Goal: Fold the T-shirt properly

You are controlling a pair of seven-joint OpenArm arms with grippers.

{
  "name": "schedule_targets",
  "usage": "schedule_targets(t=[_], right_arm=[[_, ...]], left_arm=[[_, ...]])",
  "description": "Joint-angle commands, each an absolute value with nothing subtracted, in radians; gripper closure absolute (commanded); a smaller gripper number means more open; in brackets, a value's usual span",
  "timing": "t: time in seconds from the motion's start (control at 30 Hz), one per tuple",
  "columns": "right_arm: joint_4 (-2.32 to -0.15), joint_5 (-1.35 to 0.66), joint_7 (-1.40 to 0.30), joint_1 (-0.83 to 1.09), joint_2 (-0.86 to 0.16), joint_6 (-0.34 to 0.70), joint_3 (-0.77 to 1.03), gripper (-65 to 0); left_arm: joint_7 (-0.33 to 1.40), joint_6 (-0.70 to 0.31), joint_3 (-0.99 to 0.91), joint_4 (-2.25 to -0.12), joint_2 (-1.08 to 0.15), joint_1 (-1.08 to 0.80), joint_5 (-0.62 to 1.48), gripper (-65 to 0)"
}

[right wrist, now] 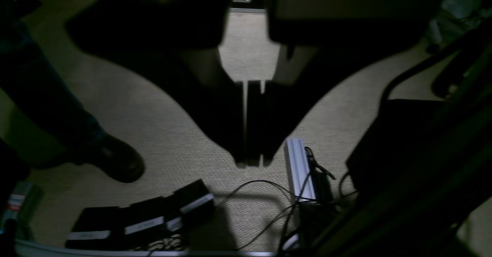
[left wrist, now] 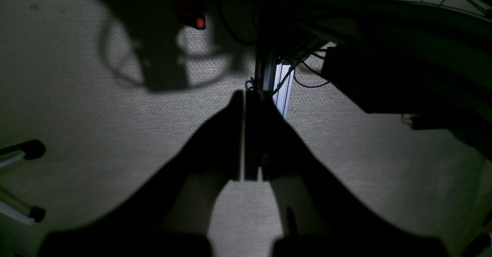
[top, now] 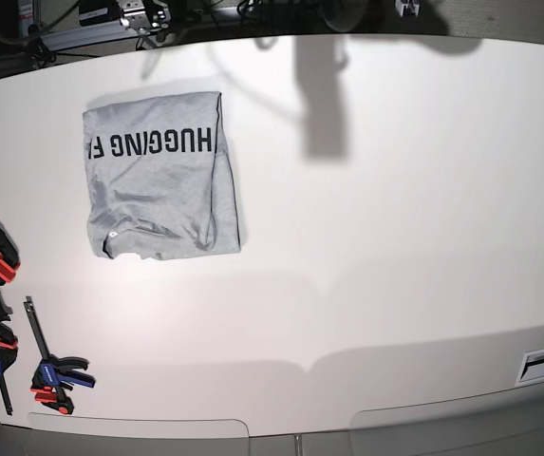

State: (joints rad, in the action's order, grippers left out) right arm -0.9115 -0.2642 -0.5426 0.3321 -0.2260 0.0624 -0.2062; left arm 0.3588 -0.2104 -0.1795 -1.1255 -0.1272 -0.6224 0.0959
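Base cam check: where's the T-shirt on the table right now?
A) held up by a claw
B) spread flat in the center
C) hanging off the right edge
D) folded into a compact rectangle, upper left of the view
D: the T-shirt lies folded as a compact rectangle at the upper left of the table, black lettering showing, with no claw near it.

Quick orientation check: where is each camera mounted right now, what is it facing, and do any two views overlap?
Left wrist: on the left arm, aimed down at carpet; its own left hand shows, jaws shut.
Right wrist: on the right arm, aimed at carpet, cables and a shoe; right hand shows, jaws shut.
Base: overhead, facing the white table with the folded T-shirt; no arm shows.
Shared: both wrist views show carpet and a pale rail; neither shows the table.
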Motion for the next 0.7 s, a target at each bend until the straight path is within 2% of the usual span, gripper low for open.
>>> schedule_targets(t=[0.0, 0.3, 0.67], right_arm=[[-0.921, -0.268, -0.542, 0.330, -0.221, 0.059, -0.204, 0.0], [-0.920, -0.268, -0.513, 0.330, -0.110, 0.042, -0.204, 0.0], [-0.921, -0.272, -0.513, 0.330, -0.113, 0.043, -0.303, 0.0]], left_arm=[[0.350, -0.209, -0.181, -1.132, -0.127, -0.630, 0.093, 0.0], [0.305, -0.149, -0.181, -1.079, -0.054, -0.594, -0.019, 0.0], [0.289, -0.149, -0.181, -1.042, -0.022, -0.584, -0.018, 0.0]])
